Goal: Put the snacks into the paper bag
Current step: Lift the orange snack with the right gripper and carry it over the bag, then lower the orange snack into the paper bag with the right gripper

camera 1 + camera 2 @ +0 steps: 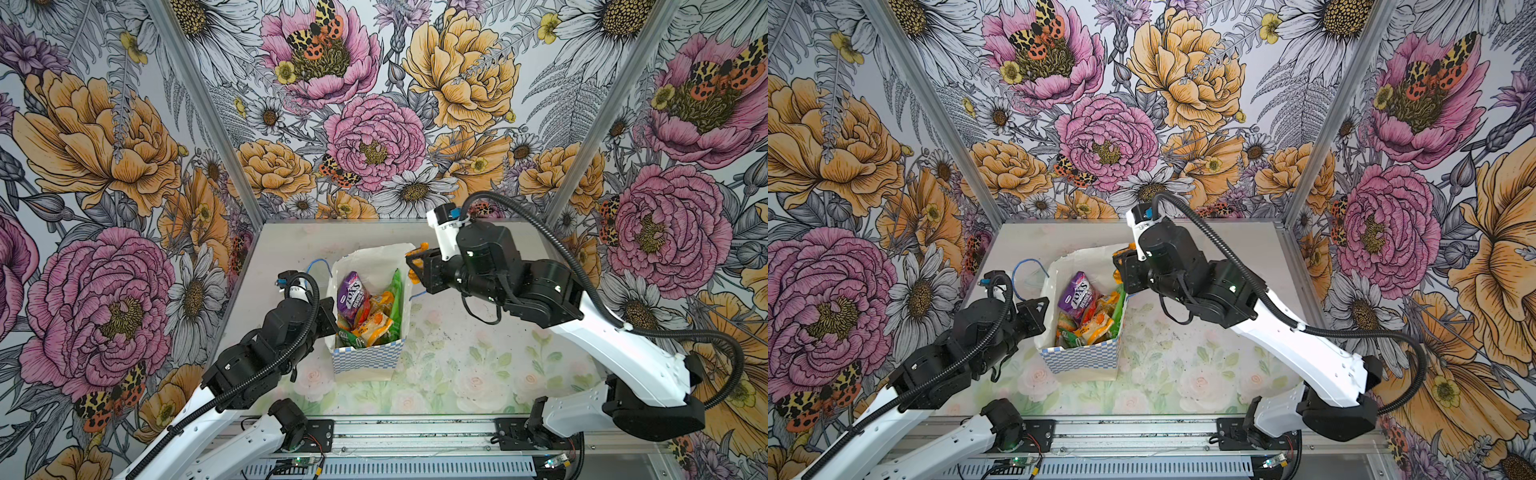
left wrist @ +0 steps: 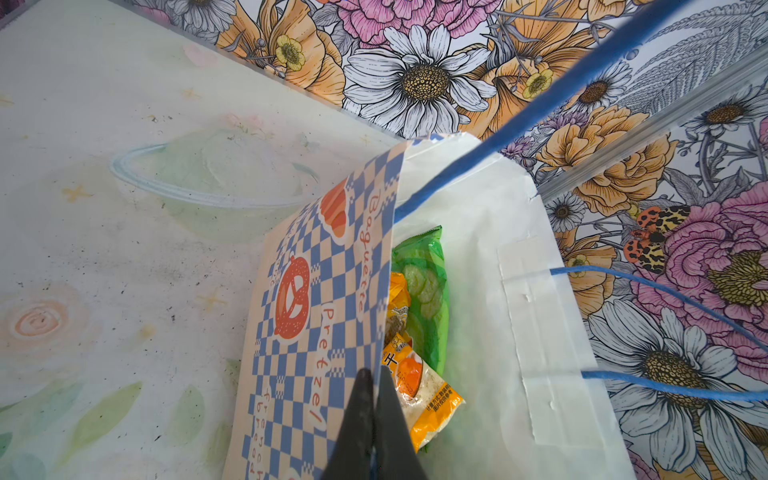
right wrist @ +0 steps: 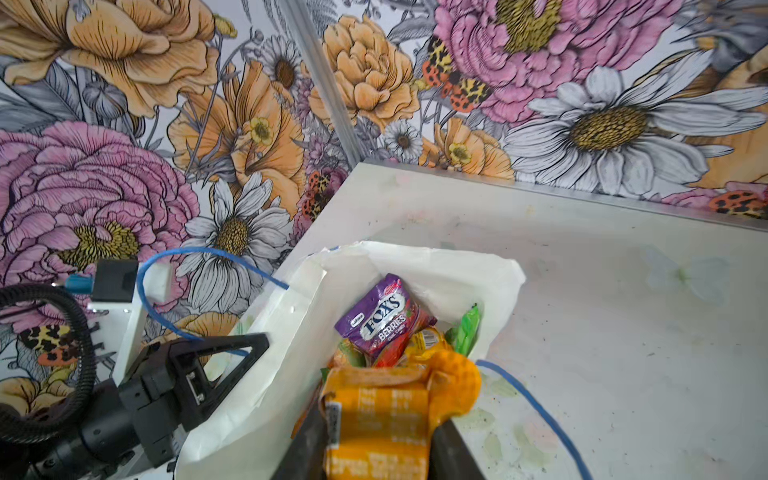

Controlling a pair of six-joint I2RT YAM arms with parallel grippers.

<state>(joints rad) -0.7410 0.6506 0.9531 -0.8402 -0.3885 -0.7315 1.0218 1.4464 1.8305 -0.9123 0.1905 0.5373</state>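
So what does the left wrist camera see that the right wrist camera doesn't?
Only the left wrist camera: the paper bag from outside, blue checkered, with a pretzel picture.

Only the right wrist camera: the purple packet lying on top inside the bag, and the big orange packet clamped in the right gripper by the bag's rim.

Both: the left gripper holding the bag's wall, the bag's white inside, the green packet leaning against a wall, and the blue cord handles.
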